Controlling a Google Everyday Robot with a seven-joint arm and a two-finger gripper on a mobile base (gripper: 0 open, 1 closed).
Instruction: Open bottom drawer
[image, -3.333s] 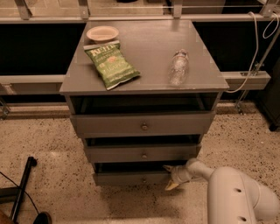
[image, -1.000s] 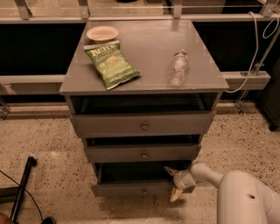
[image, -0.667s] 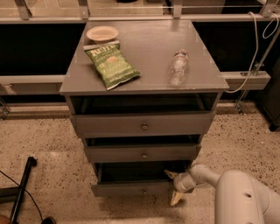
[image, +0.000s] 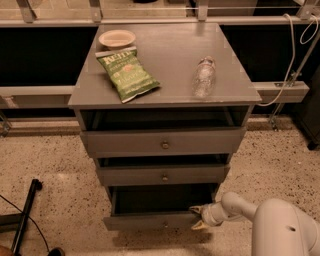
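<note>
Tan fingers (image: 196, 208) are seen spread apart on the hand (image: 199, 217), placed at five o'clock against the right end of the bottom drawer (image: 150, 220). That grey drawer is pulled partly out at six o'clock. A chip bag (image: 127, 74) and a bottle (image: 203, 76) are laid on the surface (image: 170, 45).

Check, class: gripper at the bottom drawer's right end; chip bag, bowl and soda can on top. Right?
Not a can: the camera view shows a plastic bottle. The gripper is at the right end of the bottom drawer; chip bag and bowl are right.

Robot lab: speckled floor (image: 45, 160), loose cables (image: 295, 55), gripper (image: 195, 217) at right end of bottom drawer (image: 150, 221).
</note>
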